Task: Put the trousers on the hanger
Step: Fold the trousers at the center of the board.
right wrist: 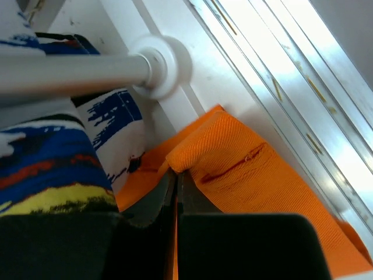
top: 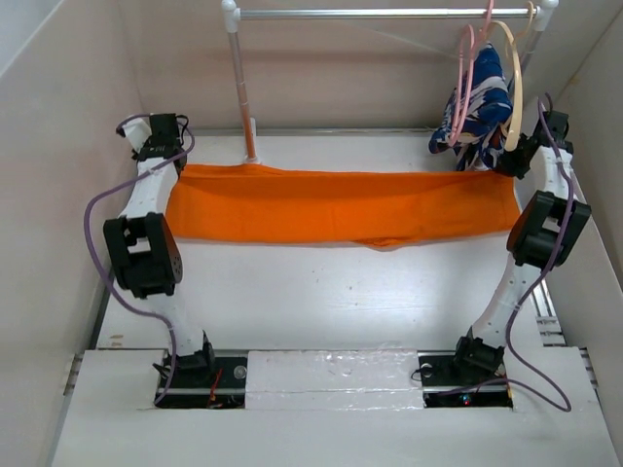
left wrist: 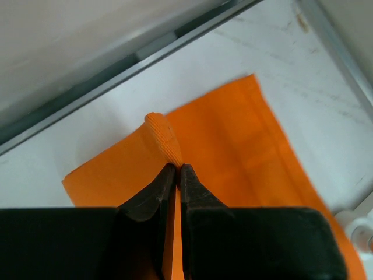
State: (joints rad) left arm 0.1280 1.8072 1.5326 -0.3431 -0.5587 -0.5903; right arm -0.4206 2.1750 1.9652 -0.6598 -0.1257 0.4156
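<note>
Black hands pinch both ends of the orange trousers beneath the clothes rail

Closest to the lens, the left hand [left wrist: 176, 170] has its fingers pressed together on a raised fold at one end of the trousers [top: 341, 204], near the rail's [top: 389, 14] left post. The right hand [right wrist: 175, 177] is likewise clamped on a ridge of orange cloth at the other end, below the rail's right end. Between the two hands the trousers lie stretched in a long flat band across the white tabletop [top: 321, 302], just in front of the rail's posts. The thin pink hanger [top: 459, 88] hangs from the rail's right end, above the right hand and apart from the trousers, beside a tan hanger [top: 516, 88] and a blue-and-white patterned garment [top: 484, 107].
</note>
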